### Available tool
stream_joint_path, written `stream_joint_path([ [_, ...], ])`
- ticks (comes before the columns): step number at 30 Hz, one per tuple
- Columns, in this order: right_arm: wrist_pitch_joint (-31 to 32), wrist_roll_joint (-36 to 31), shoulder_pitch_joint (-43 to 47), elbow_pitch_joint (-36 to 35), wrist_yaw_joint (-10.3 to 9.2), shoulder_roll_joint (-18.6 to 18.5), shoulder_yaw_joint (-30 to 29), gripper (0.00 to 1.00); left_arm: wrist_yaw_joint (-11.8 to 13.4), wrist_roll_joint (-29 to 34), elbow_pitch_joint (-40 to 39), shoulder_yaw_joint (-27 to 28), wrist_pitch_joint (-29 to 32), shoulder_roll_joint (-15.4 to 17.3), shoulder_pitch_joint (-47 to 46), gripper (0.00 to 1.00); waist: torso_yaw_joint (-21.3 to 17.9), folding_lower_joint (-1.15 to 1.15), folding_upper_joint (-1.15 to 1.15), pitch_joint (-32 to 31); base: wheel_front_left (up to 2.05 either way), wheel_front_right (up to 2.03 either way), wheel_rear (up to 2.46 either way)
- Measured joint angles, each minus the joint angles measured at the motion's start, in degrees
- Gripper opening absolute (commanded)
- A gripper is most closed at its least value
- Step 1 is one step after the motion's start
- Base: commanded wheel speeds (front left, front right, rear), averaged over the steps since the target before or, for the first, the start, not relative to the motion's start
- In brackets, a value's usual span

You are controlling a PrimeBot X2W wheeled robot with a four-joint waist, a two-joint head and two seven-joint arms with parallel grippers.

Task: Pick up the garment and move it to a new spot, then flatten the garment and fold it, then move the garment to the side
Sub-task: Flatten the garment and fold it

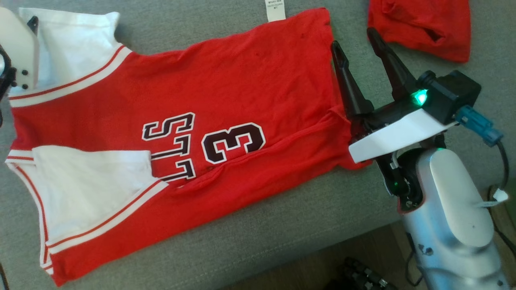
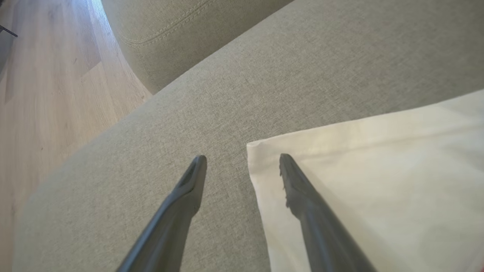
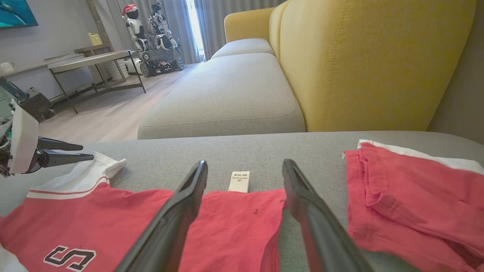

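Garment (image 1: 225,121) runs eight to two o'clock; right gripper (image 1: 353,38) released at the hem (image 1: 327,56), left gripper (image 2: 242,158) released at the sleeve (image 2: 359,181)

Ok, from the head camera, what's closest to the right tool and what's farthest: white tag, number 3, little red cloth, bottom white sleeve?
From the right tool:
1. Little red cloth, just right of it.
2. White tag, at the top edge.
3. Number 3, in the middle.
4. Bottom white sleeve, far left.
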Motion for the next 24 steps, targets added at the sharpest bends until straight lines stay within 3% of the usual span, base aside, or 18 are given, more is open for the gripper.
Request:
stream_joint_path([
  [8,-0.5,0.3,0.0,0.5,0.00,0.1,-0.2,1.00,0.0,-2.2,3.2,-4.6,-0.5,-0.5,-1.5,0.98,-0.4,0.00,0.00,0.5,0.00,0.00,0.00],
  [9,-0.7,0.3,0.0,0.7,0.00,0.1,-0.2,1.00,0.0,-2.8,3.3,-5.1,-0.6,-0.5,-1.6,0.43,-0.3,0.00,0.00,0.5,0.00,0.00,0.00],
  [10,-0.7,0.3,0.0,0.8,0.00,0.1,-0.2,1.00,0.0,-3.6,3.4,-5.2,-1.3,-0.6,-1.7,0.00,-0.2,0.00,0.00,0.5,0.00,0.00,0.00],
  [20,1.7,4.0,-1.2,3.6,0.00,0.0,-4.6,1.00,0.6,-7.9,1.7,-4.9,-14.2,-1.7,-2.0,0.00,3.1,0.00,0.00,0.6,0.00,0.00,0.00],
  [24,5.5,4.3,-6.1,5.6,0.00,-2.8,-6.0,1.00,1.2,-8.7,-1.6,-4.7,-19.9,-3.6,-1.7,0.00,6.0,0.00,0.00,0.4,0.00,0.00,0.00],
])
